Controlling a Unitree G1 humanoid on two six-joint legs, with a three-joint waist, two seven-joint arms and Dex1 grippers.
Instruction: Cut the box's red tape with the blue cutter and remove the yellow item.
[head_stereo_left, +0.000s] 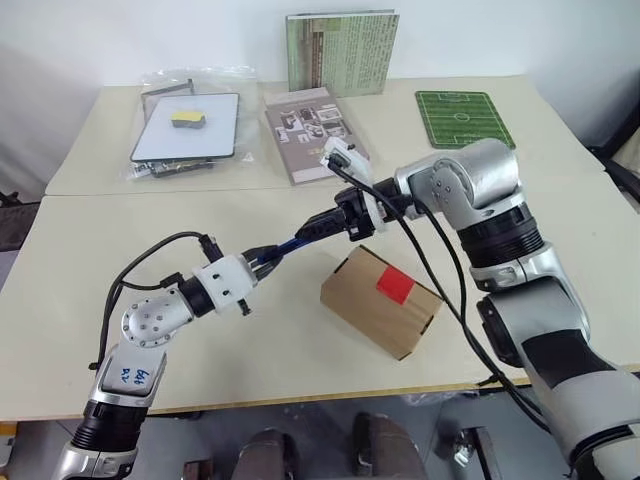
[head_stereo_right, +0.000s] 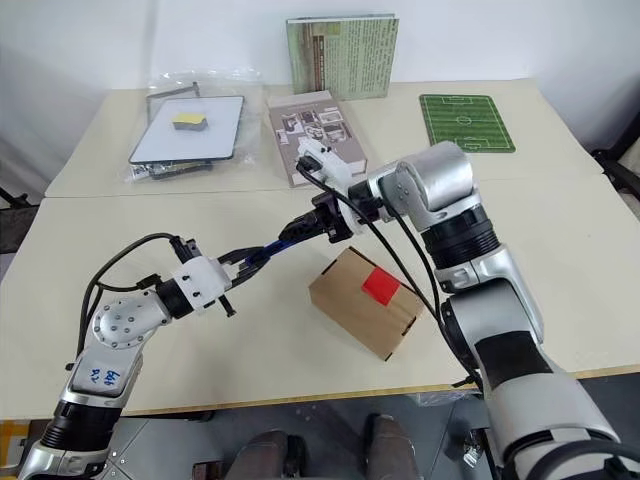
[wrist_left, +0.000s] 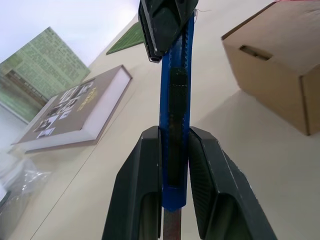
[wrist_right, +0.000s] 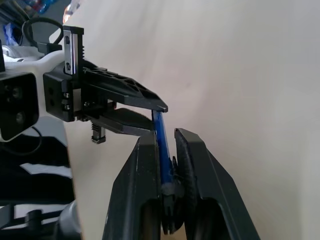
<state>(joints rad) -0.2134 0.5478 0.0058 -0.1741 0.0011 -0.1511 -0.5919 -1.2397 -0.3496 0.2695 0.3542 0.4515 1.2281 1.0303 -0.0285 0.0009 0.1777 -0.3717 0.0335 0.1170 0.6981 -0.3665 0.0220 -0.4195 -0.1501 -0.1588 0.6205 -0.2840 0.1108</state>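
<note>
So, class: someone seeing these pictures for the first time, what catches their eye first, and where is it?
Both claws grip one slim blue pen-shaped cutter in mid-air above the cream table: the left claw at one end, the right claw at the other. Just beyond, to the right, sits a small brown cardboard box, its bright red tape patch on top.

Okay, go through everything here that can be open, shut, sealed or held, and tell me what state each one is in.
box: flaps closed, resting on the table
red tape: uncut across the top seam
blue cutter: held off the table, gripped at both ends
left gripper: shut on the blue cutter
right gripper: shut on the blue cutter's other end
grey book: closed, lying flat
</note>
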